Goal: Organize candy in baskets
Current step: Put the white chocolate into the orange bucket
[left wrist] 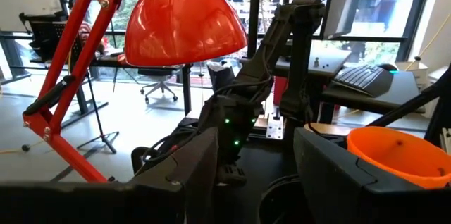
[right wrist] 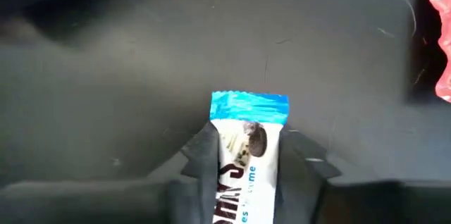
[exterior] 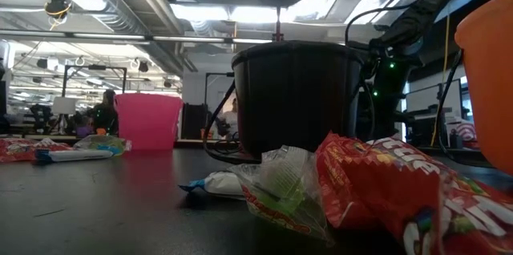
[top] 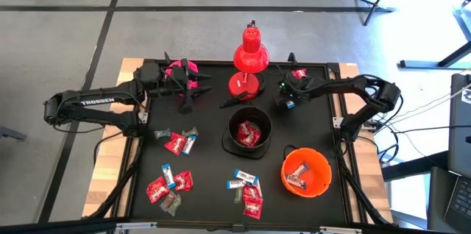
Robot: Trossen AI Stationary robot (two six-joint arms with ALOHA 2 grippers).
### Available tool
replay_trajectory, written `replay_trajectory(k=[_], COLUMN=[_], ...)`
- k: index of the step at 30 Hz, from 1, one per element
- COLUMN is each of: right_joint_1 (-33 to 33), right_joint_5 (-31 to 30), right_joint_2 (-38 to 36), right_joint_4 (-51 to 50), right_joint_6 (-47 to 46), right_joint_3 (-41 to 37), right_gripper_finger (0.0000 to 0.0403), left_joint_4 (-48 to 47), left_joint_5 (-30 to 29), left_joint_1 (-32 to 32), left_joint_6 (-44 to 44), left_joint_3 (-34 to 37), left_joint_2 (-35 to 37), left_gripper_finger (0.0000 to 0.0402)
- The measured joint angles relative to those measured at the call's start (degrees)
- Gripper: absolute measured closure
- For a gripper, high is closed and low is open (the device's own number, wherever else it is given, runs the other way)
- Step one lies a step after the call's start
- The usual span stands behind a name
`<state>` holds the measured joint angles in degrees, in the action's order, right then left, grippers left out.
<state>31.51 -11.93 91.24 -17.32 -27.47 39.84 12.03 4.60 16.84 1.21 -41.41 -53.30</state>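
Pinching a white-and-blue candy (right wrist: pixel 248 155) across its flat middle near the desk's far edge, the right gripper (right wrist: pixel 246 164) clamps something light, crinkly and slippery; the left gripper (left wrist: pixel 255 175) waits with fingers apart.

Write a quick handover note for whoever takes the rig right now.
Right gripper: down at the mat's far right, fingers around a white-and-blue candy.
Left gripper: open, empty, waiting by the pink basket.
Done: red candy in the black basket, white-and-blue in the orange basket.
Left: loose candy in clusters along the near side, plus a red one by the right gripper.
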Motion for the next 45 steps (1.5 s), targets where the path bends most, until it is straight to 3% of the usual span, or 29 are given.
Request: replay_trajectory(k=[2, 8, 12, 20, 29, 33, 38, 45], right_joint_1=[0.0, 0.0, 0.0, 0.0, 0.0, 0.0, 0.0, -0.1], right_joint_5=[0.1, 1.5, 3.5, 7.0, 7.5, 8.2, 17.3, 36.1], right_joint_2=[-0.8, -5.7, -11.3, -24.3, -35.4, -37.5, -39.1, -41.0], right_joint_4=[0.0, -2.7, -6.1, -9.4, -9.1, -8.8, -8.7, -8.8], right_joint_6=[0.7, 2.3, 2.4, 4.3, 11.5, 14.6, 18.0, 16.8], right_joint_3=[-0.1, -0.5, -0.3, -0.3, -0.3, -0.2, -0.2, -0.2], right_gripper_finger=[0.0319, 0.0335, 0.0339, 0.0385, 0.0364, 0.0372, 0.0381, 0.0369], left_joint_4=[0.0, 0.0, 0.0, 0.0, 0.1, 0.0, 2.3, 4.0], left_joint_5=[0.0, -0.1, -1.2, -4.9, -12.8, -12.1, -7.9, -6.0], left_joint_1=[0.0, 0.0, 0.0, 0.0, 0.8, 2.6, 4.6, 5.4], left_joint_6=[0.0, 0.1, 0.1, -1.8, -6.3, -6.4, -6.0, -4.5], left_joint_3=[0.0, 0.0, 0.0, 0.0, 0.0, 0.0, 0.0, 0.0], left_joint_2=[0.0, 0.0, 0.0, 0.0, -4.0, -8.2, -11.2, -11.2], left_gripper_finger=[0.0224, 0.0224, 0.0224, 0.0224, 0.0224, 0.0224, 0.0224, 0.0224])
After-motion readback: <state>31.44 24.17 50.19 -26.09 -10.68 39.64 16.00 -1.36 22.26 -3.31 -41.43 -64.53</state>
